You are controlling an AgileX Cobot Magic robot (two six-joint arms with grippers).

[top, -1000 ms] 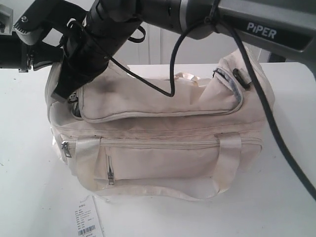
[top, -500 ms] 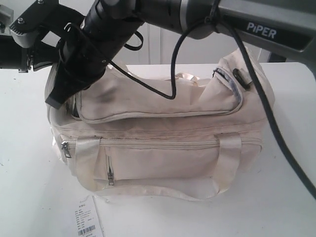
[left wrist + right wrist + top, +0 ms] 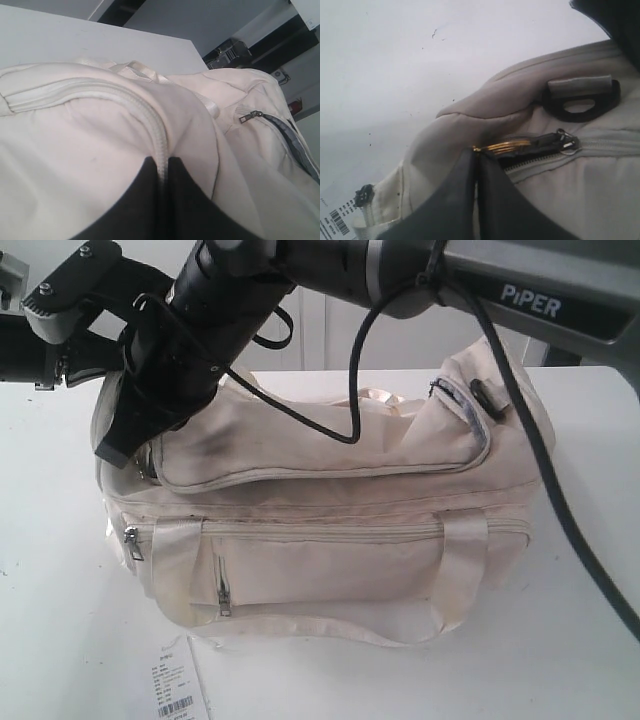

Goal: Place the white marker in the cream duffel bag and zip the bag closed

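Observation:
The cream duffel bag lies on the white table, its curved top flap down. My right arm reaches across it to its left end. There my right gripper is shut on the gold ring of the top zip pull, its fingertips pressed together under the ring. My left gripper is shut on the corded zip edge of the bag. In the exterior view the right arm hides it. The white marker is out of view.
A white barcoded paper tag lies on the table in front of the bag. A black cable loops over the bag's top. A black D-ring sits on a grey tab beside the zip. The left arm enters from the left edge.
My right gripper has moved left and a little down around the bag's left end with the zip pull. The dark gap under the flap there has narrowed.

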